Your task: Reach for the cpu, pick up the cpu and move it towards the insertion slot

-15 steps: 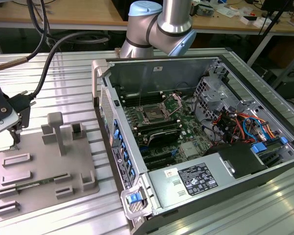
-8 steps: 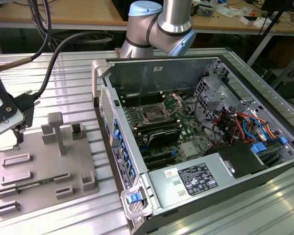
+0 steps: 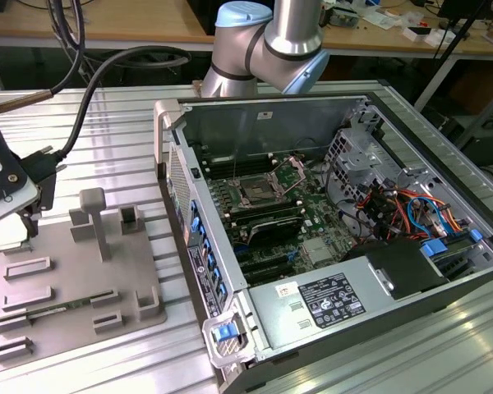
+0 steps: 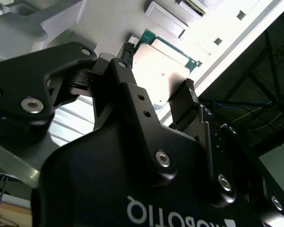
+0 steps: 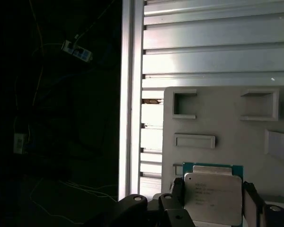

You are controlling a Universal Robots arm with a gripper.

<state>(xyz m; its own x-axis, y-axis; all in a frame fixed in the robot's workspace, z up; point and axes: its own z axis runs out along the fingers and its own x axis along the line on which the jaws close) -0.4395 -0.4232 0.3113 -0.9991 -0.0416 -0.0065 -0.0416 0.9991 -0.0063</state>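
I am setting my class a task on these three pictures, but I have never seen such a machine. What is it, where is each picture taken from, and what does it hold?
It is a robot arm with a gripper, a two-fingered clamp, at its end. The exterior view comes from a camera off the arm. It shows a ribbed metal table bearing an open computer case, with the insertion slot, a square metal-framed socket, on its green board. At the exterior view's left lies a grey plastic tray. Both wrist views come from cameras riding on the arm. They show the cpu, a square silvery chip, between the gripper's black fingers, which appear closed on its edges, with the tray behind it.
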